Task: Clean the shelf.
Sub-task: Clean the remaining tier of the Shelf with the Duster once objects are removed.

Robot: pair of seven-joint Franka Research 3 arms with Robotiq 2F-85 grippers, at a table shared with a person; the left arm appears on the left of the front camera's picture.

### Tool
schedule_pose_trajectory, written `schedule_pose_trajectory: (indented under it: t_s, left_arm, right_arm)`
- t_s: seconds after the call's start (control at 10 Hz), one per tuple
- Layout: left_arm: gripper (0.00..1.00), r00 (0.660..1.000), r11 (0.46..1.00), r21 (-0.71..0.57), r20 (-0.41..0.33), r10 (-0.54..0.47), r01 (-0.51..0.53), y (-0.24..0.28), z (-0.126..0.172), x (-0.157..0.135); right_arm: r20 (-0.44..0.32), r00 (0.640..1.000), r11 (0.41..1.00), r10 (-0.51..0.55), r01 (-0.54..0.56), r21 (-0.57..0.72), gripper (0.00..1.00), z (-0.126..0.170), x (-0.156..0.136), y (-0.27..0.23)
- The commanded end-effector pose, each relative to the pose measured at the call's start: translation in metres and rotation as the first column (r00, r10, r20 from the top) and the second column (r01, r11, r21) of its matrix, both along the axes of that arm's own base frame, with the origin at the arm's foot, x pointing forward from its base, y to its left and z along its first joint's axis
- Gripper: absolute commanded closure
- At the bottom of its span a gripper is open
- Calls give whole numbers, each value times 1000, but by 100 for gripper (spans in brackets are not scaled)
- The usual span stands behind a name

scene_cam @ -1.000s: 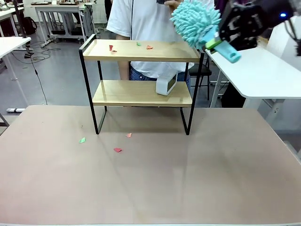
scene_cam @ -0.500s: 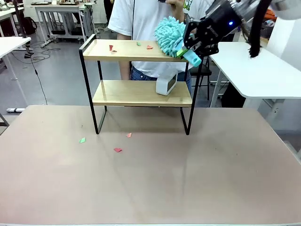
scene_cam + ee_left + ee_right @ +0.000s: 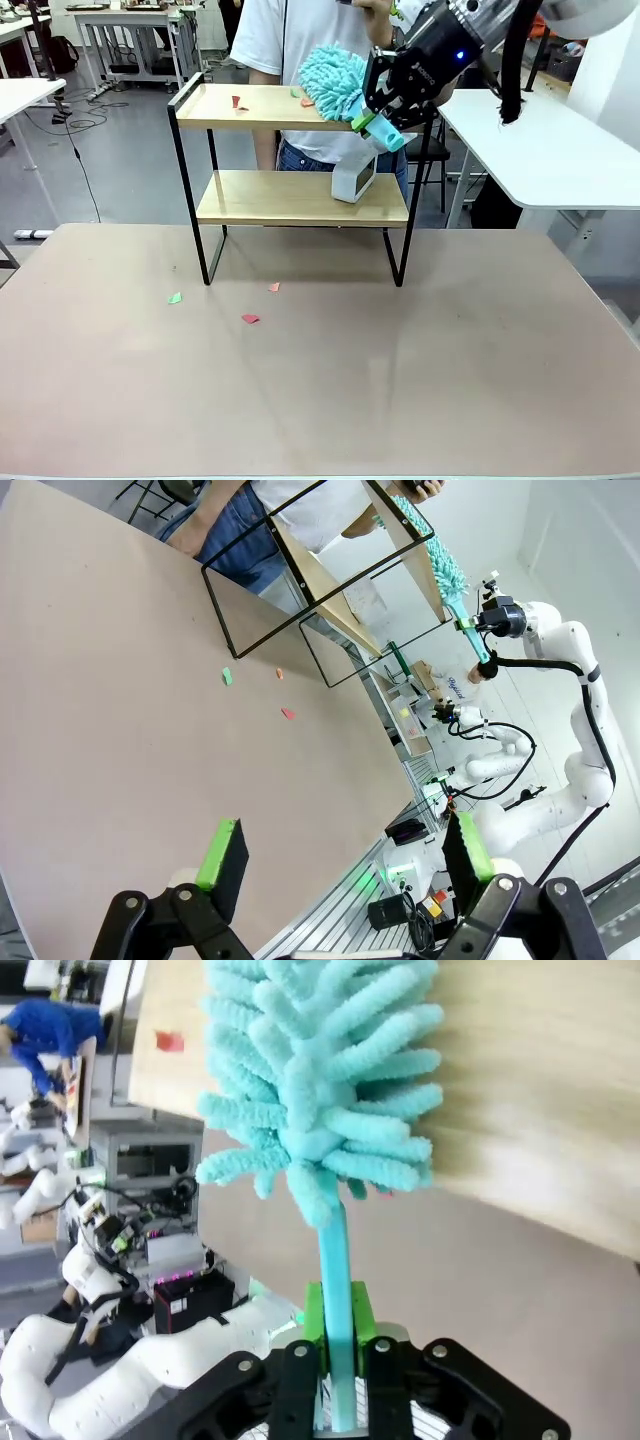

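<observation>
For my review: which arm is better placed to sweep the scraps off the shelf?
Right. The right gripper is shut on the duster, its head at the shelf beside the scraps; the left gripper is open and empty.

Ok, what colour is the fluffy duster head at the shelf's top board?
The duster is light turquoise, head and handle; clearest in the right wrist view.
</observation>
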State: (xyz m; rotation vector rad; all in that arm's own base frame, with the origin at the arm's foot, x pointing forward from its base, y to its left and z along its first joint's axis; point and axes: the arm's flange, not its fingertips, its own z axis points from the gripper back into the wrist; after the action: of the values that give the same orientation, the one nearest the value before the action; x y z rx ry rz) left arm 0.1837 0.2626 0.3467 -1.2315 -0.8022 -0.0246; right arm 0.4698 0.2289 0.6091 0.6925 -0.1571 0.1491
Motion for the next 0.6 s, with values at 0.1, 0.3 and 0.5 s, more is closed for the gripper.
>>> schedule_pose_trajectory:
  t_s: [0.1,0.3,0.5]
  left_arm:
    - [0,999,1000,-5,32,5,-5,-1,1,1]
    - [0,999,1000,-5,32,5,-5,-1,1,1]
    - [0,999,1000,-5,32,5,-5,-1,1,1]
  right_arm:
    - [-16,984,984,176,-176,-13,88,5,5,6]
    - [-14,942,942,335,-335,-34,88,2,0,18]
    - [-29,880,880,474,-474,7,88,-2,-2,21]
